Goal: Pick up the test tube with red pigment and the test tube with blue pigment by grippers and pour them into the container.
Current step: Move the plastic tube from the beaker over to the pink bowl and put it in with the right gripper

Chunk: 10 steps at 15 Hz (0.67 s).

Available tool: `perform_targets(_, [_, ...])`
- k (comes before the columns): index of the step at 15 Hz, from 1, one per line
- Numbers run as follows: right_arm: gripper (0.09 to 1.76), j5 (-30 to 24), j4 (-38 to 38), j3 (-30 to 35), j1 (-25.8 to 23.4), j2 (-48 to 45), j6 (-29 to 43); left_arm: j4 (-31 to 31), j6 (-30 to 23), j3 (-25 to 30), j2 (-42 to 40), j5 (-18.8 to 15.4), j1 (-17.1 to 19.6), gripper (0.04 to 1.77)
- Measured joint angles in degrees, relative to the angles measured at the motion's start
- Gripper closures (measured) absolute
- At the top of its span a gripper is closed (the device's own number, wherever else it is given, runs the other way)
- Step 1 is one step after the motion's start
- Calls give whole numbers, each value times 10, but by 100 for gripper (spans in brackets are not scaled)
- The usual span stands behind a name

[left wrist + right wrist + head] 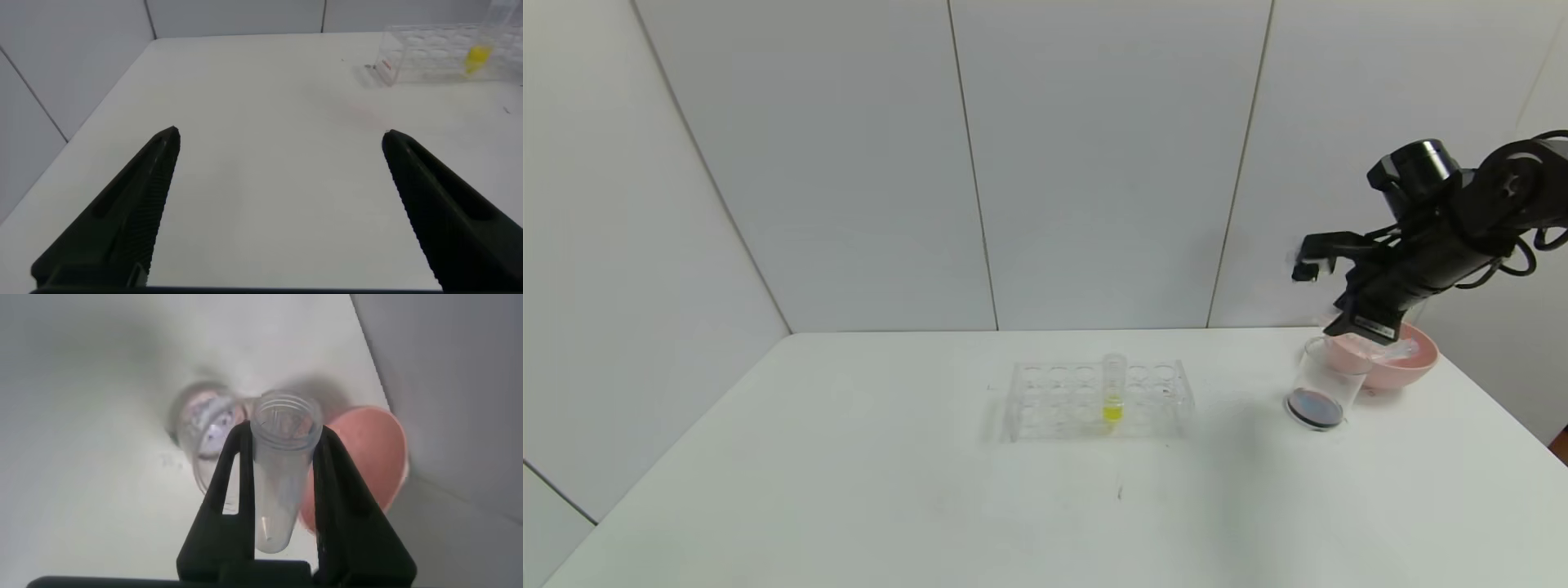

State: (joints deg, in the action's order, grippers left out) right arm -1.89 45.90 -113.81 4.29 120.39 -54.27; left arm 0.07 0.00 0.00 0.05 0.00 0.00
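Observation:
My right gripper [1308,265] [283,431] is shut on a clear test tube [282,474] that looks empty. It holds the tube in the air above the container, a clear beaker [1321,384] [204,433] with dark purple liquid at its bottom. The tube's open mouth points up, away from the beaker and the pink bowl. No red or blue liquid shows in any tube, so I cannot tell which tube this is. My left gripper [279,135] is open and empty, low over the table's left part and out of the head view.
A pink bowl [1409,371] [368,457] stands just behind the beaker at the table's right. A clear tube rack [1098,400] [425,53] stands mid-table, holding a tube with yellow liquid [1112,392] [478,55]. White walls close the back and left.

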Motion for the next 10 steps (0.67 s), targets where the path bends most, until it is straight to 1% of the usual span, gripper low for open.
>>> perform_targets(1, [137,-49,-2,1,-5,-10,46,0,0,0,0,0,0,5])
perform_targets(3, [137,-134,-24,17,-21,-36,113,0,0,0,0,0,0,5])
perform_targets(4, [137,-173,-51,38,-30,-53,143,0,0,0,0,0,0,5])
perform_targets(6, [137,-228,-126,96,-48,-88,192,0,0,0,0,0,0,5])
perform_targets(7, [137,-249,-188,138,-57,-108,229,0,0,0,0,0,0,5])
perform_targets(8, [137,-260,-265,183,-63,-127,278,0,0,0,0,0,0,5])
perform_targets(10, [137,-273,-461,275,-71,-159,395,0,0,0,0,0,0,5])
